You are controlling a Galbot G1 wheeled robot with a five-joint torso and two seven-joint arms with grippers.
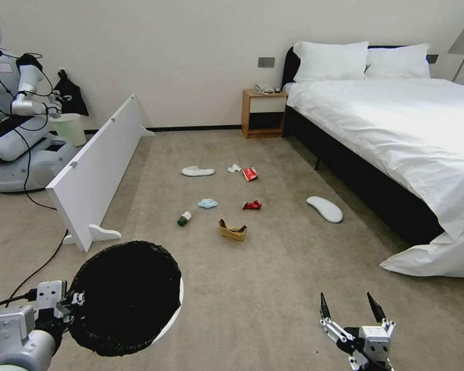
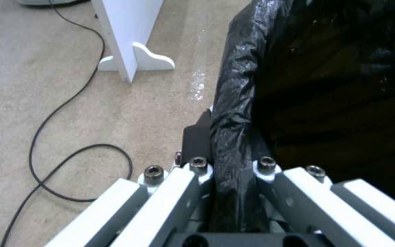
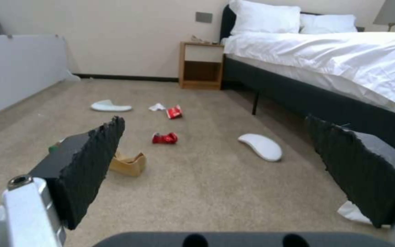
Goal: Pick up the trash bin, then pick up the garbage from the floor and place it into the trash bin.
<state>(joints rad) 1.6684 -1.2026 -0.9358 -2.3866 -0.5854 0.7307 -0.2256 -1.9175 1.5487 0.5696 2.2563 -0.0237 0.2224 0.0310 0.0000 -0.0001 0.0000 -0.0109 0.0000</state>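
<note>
My left gripper (image 1: 76,299) is shut on the rim of the trash bin (image 1: 123,296), a white bin lined with a black bag, held at the lower left. In the left wrist view its fingers (image 2: 197,137) pinch the bagged rim (image 2: 234,137). The garbage lies on the carpet ahead: crumpled brown paper (image 1: 232,230), a green-capped bottle (image 1: 184,218), a light-blue cloth (image 1: 207,203), a crushed red can (image 1: 252,205), a red-white packet (image 1: 249,173), a white tissue (image 1: 234,168) and two white slippers (image 1: 197,171) (image 1: 325,208). My right gripper (image 1: 349,308) hangs open at the lower right, short of the litter.
A bed (image 1: 397,129) with a dark base runs along the right. A wooden nightstand (image 1: 263,113) stands by the far wall. A white panel (image 1: 95,170) on feet stands at the left, with another robot (image 1: 15,129) and a pale bin (image 1: 69,128) behind it. Black cable (image 2: 65,113) trails on the floor.
</note>
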